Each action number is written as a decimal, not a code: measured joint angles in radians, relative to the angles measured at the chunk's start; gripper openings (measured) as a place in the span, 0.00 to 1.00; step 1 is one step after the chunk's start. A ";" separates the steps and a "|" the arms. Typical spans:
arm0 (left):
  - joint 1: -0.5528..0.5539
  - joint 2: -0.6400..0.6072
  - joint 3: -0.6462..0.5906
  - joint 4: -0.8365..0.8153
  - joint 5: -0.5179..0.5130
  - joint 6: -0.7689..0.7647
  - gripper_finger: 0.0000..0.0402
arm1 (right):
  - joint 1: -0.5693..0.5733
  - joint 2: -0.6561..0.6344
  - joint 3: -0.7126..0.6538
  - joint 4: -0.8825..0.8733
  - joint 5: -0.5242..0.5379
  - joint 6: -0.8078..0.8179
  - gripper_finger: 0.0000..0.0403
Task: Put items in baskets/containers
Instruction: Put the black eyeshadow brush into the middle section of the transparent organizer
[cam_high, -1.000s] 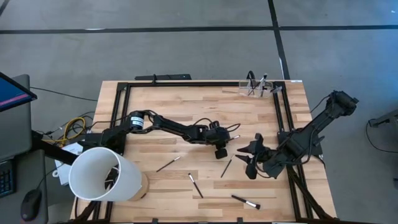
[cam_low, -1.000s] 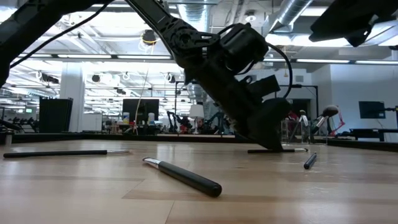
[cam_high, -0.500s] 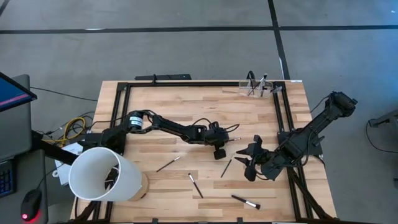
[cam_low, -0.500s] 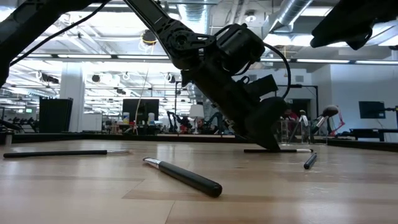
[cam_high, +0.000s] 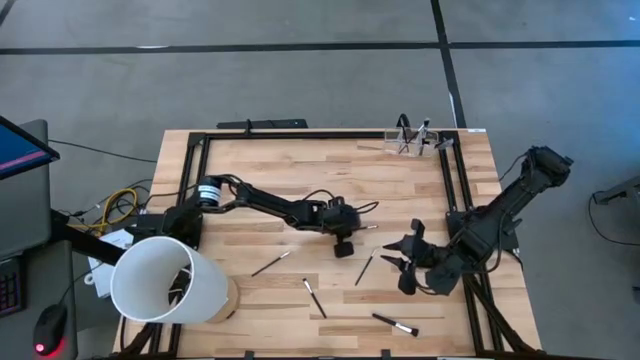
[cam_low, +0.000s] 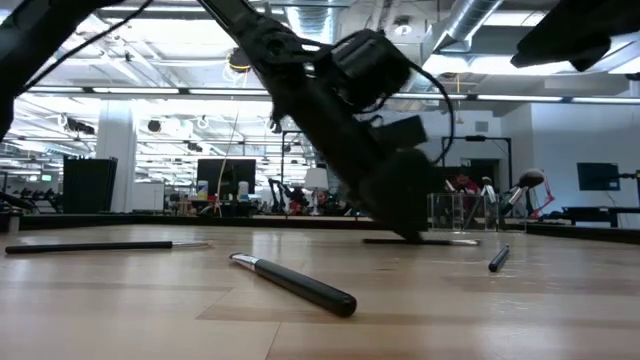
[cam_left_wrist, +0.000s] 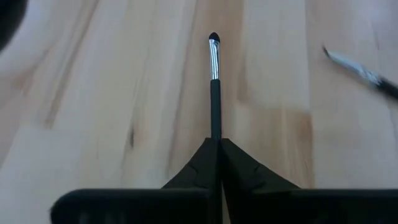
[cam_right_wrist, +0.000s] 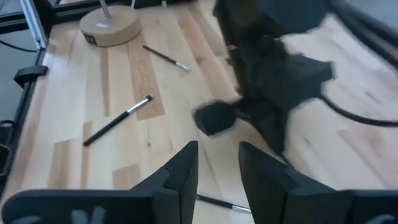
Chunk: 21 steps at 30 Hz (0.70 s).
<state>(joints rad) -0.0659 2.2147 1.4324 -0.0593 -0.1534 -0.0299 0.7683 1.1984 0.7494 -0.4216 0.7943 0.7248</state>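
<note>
One brush (cam_left_wrist: 214, 93) is clamped in the left gripper (cam_high: 344, 238) — the right gripper (cam_high: 397, 262) waits open; four brushes remain unplaced.

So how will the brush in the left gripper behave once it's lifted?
The brush is slim and straight, so probably stiff and light. The left gripper is shut on its handle end, so the long free length might pivot or slip. If dropped, its round handle would likely roll on the table.
</note>
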 joint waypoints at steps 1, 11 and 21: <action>0.000 -0.024 -0.027 -0.002 0.003 0.000 0.02 | 0.012 0.000 0.000 -0.006 0.024 0.000 0.26; 0.001 -0.337 -0.365 0.276 -0.017 -0.008 0.02 | 0.026 0.000 -0.064 -0.008 0.177 0.090 0.26; 0.000 -0.533 -0.588 0.598 0.082 -0.031 0.02 | -0.086 -0.003 -0.203 0.385 0.204 -0.148 0.26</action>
<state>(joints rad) -0.0659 1.6820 0.8447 0.5383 -0.0718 -0.0608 0.6819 1.1959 0.5463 -0.0363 0.9980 0.5772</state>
